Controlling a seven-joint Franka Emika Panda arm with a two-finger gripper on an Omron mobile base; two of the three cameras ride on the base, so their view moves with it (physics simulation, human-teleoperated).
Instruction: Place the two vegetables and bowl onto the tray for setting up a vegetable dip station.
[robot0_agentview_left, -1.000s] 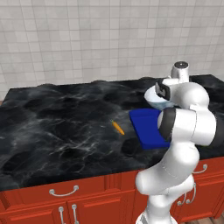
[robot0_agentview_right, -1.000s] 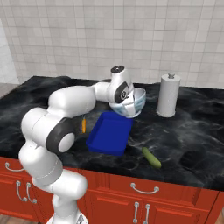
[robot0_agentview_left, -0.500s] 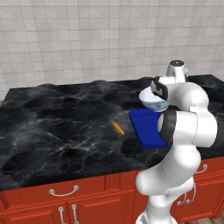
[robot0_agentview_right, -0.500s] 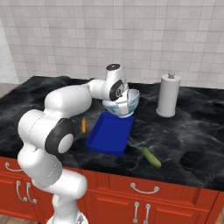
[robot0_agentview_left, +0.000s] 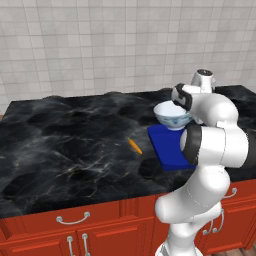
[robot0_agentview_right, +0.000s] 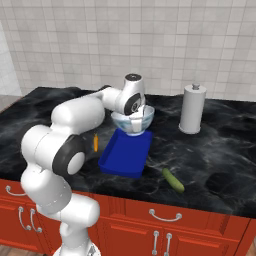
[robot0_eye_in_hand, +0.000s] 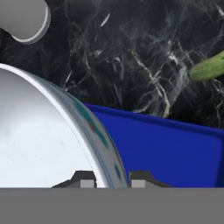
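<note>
I see the bowl (robot0_agentview_right: 132, 121) held above the far end of the tray (robot0_agentview_right: 125, 154), its base clear of the blue surface as far as I can judge from the right base view. In the hand view the bowl's rim (robot0_eye_in_hand: 94, 131) runs straight down between the two fingertips, one (robot0_eye_in_hand: 83, 178) on the inside and one on the outside, so the gripper (robot0_eye_in_hand: 110, 180) is pinched narrow on the bowl's wall. From the left base view I see the bowl (robot0_agentview_left: 171, 115) hanging over the tray's back edge, with the gripper (robot0_agentview_left: 179, 98) coming in at its rim from the right.

The tray (robot0_agentview_left: 172, 147) lies flat on the dark marble counter (robot0_agentview_left: 70, 145), near the front edge, its long side running away from me.

The carrot (robot0_agentview_left: 134, 146) lies on the counter just left of the tray, apart from it, tip pointing toward the front. In the right base view I see the same carrot (robot0_agentview_right: 95, 142) just right of the arm's elbow.

The cucumber (robot0_agentview_right: 172, 180) lies on the counter to the right of the tray, near its front corner but not touching. It also shows at the edge of the hand view (robot0_eye_in_hand: 209, 67), beyond the tray (robot0_eye_in_hand: 166, 144).

A paper towel roll (robot0_agentview_right: 192, 109) stands upright further back on the right, well apart from the tray
</note>
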